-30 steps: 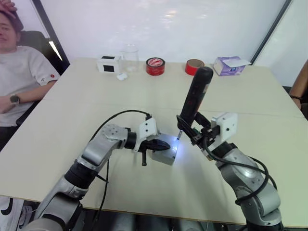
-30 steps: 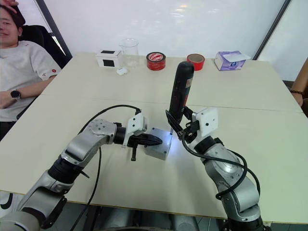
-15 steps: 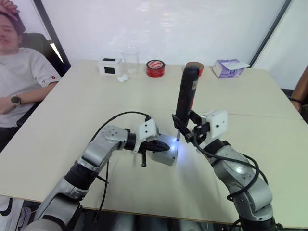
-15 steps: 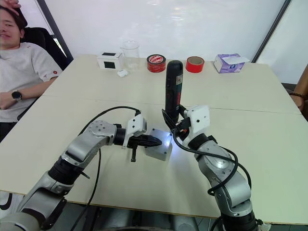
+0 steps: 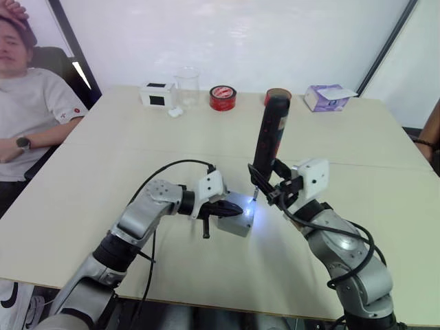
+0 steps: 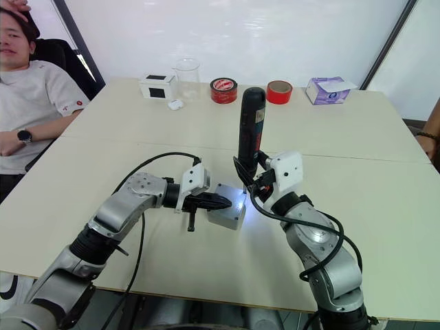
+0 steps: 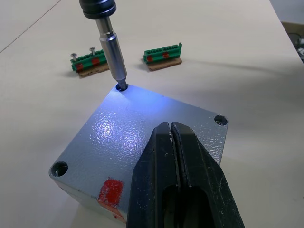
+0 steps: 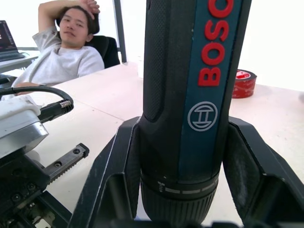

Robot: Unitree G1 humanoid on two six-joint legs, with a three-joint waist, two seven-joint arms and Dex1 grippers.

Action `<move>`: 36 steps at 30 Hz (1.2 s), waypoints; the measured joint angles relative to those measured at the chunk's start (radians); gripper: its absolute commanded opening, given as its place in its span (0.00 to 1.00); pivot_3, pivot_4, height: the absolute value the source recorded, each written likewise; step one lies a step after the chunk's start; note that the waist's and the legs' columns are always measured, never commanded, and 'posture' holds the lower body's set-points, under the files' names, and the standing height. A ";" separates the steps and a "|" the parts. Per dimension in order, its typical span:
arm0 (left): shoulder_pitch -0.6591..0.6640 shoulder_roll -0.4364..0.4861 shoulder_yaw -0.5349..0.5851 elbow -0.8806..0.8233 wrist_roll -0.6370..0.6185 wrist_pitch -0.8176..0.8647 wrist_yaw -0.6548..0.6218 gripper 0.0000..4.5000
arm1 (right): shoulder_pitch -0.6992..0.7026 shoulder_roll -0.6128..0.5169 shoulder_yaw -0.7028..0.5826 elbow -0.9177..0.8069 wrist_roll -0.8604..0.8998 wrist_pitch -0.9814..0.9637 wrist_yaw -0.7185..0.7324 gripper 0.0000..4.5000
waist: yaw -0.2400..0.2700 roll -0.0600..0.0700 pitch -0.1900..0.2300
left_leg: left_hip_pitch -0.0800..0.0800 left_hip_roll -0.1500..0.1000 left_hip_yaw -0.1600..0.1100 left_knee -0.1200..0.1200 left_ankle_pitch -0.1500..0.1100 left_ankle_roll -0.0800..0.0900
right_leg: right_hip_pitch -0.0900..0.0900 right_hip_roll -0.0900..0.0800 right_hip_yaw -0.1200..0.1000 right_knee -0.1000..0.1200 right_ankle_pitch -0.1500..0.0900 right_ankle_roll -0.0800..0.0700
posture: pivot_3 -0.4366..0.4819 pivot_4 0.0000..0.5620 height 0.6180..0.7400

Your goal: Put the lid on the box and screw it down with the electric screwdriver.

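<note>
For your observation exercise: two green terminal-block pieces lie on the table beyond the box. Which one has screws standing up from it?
The green piece next to the screwdriver's bit: two screws rise from its top. The other green piece, farther from the bit, shows none.

- Beige table, with a seam across the middle of the frame.
- White wall across the top.
- Black chair in the upper left.
- Dark diagonal strip in the upper right.

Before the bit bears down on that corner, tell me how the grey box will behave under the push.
The box looks like stiff metal, unlikely to flex. It is squat and flat on the table, so tipping seems unlikely. The smooth tabletop might let it slide, though the left pincer, closed, presses its lid while the electric screwdriver works.
</note>
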 measured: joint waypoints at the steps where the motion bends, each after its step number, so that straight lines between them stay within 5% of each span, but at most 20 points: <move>1: 0.000 -0.001 0.000 0.000 0.000 0.000 0.000 0.00 | -0.009 -0.005 -0.009 -0.002 0.005 0.005 0.005 0.41 | 0.000 0.000 0.000 | 0.000 0.000 0.000 0.000 0.000 0.000 | 0.000 0.000 0.000 0.000 0.000 0.000 | 0.48 0.27 1.00; 12: 0.007 -0.012 0.000 -0.015 0.000 -0.020 0.000 0.00 | -0.290 -0.153 -0.309 -0.027 0.377 0.241 0.017 0.41 | 0.002 0.014 0.011 | -0.014 -0.001 0.000 0.000 0.000 0.000 | -0.008 -0.002 0.000 -0.008 0.003 0.003 | 0.48 0.27 1.00; 20: 0.045 -0.109 0.063 -0.010 -0.047 0.027 0.103 0.00 | -0.449 -0.267 -0.457 0.087 0.748 0.432 -0.168 0.41 | 0.003 0.012 0.013 | -0.018 -0.002 -0.001 -0.001 -0.001 0.001 | -0.009 -0.006 -0.003 -0.011 0.003 0.003 | 0.48 0.27 1.00; 27: -0.026 -0.018 0.202 -0.125 -0.266 0.295 0.059 0.00 | -0.585 -0.687 -0.463 0.583 1.022 0.838 -0.263 0.41 | 0.003 0.016 0.030 | -0.035 -0.004 0.000 0.000 0.001 0.004 | -0.025 -0.005 -0.003 -0.011 0.006 0.007 | 0.48 0.27 1.00; 36: -0.075 0.128 0.166 -0.244 -0.321 0.343 -0.068 0.00 | -0.571 -0.918 -0.268 0.900 0.917 1.045 -0.088 0.41 | 0.002 0.017 0.032 | -0.036 -0.004 0.004 0.001 0.000 0.006 | -0.026 -0.002 -0.003 -0.014 0.006 0.008 | 0.48 0.27 1.00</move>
